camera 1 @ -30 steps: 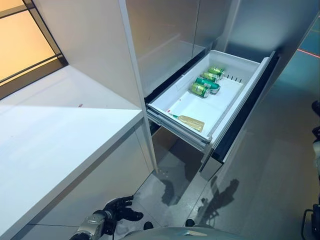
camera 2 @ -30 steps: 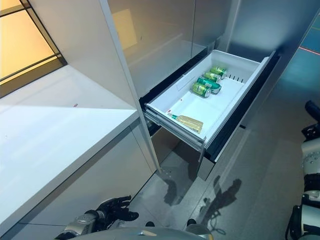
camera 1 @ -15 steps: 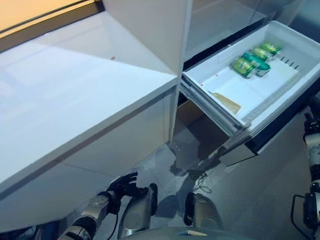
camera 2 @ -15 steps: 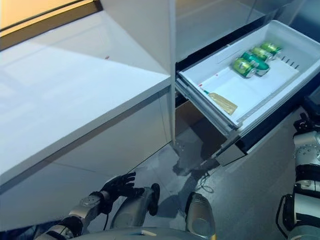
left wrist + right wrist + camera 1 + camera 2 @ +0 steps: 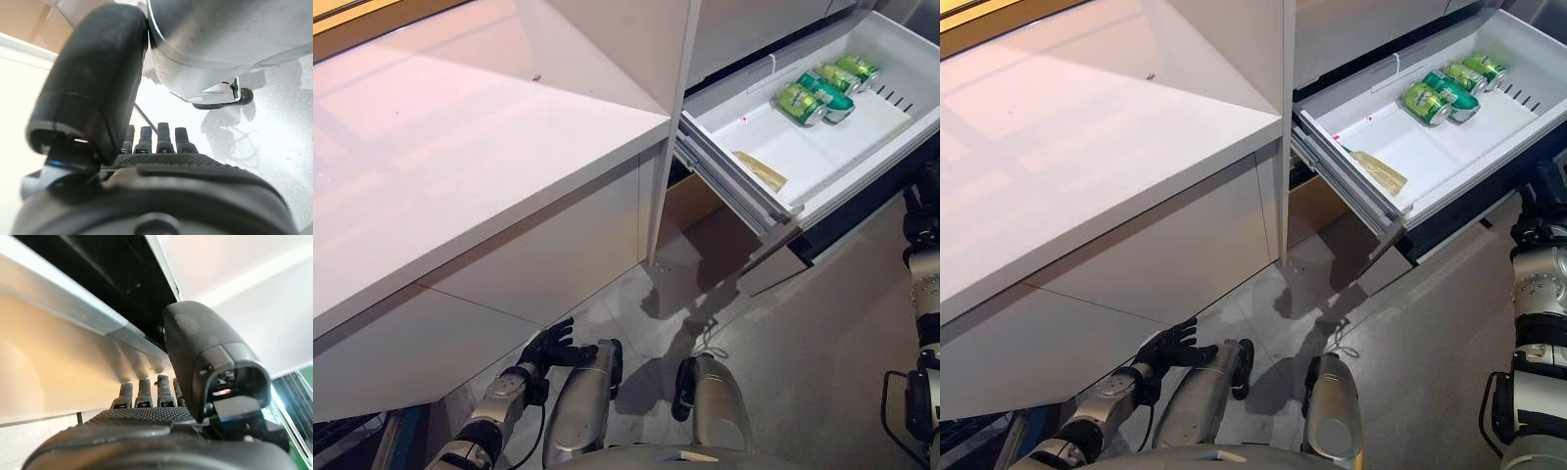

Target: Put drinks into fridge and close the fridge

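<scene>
The fridge drawer [image 5: 729, 178] stands pulled out at the upper right. Four green drink cans [image 5: 801, 102] [image 5: 830, 80] [image 5: 857, 68] lie side by side at its far end. My right hand [image 5: 1540, 188] is raised at the drawer's dark front panel, below the cans. In the right wrist view its fingers [image 5: 142, 392] stretch straight towards the shiny front panel [image 5: 58, 357], holding nothing. My left hand [image 5: 548, 348] hangs low near the floor, far from the drawer. Its fingers [image 5: 156, 139] are relaxed and empty.
A flat yellowish packet [image 5: 761, 171] lies at the near end of the drawer. A broad white counter [image 5: 460, 147] fills the left half, with a white cabinet panel [image 5: 538, 255] below it. Grey floor [image 5: 822, 343] spreads under the drawer.
The camera has tipped down and turned, so the drawer now sits higher and further right. My right hand has moved to the drawer's front panel. The left hand stays low.
</scene>
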